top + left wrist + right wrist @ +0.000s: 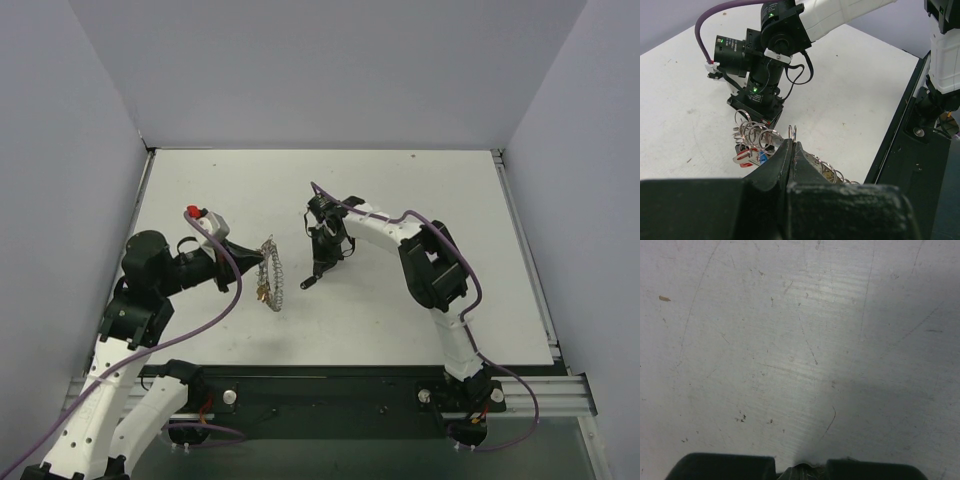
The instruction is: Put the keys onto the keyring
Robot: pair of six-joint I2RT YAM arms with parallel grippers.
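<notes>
Okay, starting on the left: the left gripper (252, 262) is pressed tight on the ring (273, 275), pinching its rim and holding it up off the table (420, 200). From above, we see the ring on edge. Its long line runs from far to near, with the near end leaning a touch to the right, so its broad face looks across towards the other arm. Through the left wrist camera we pick out a cluster of small wire loops along the rim. A couple of keys (746, 158), one red head and one blue, dangle at the ring's lower left. They look to us as if they're already hanging from it, though we can't make out the attachment.

Moving right, the right gripper (311, 281) points down at the table far below the ring, off to its right side. The two are well apart. Its fingers are brought together. Its own camera shows only scuffed tabletop and a speck of something grey in the seam between the fingertips. We can't tell whether that's a key or just the pads meeting.

So the next move turns on that gap in height. The ring lies far above and to the left of the right gripper, face-on, and the right arm is the free one. We'd expect it to rise from the table first, then travel leftward, towards that face.
</notes>
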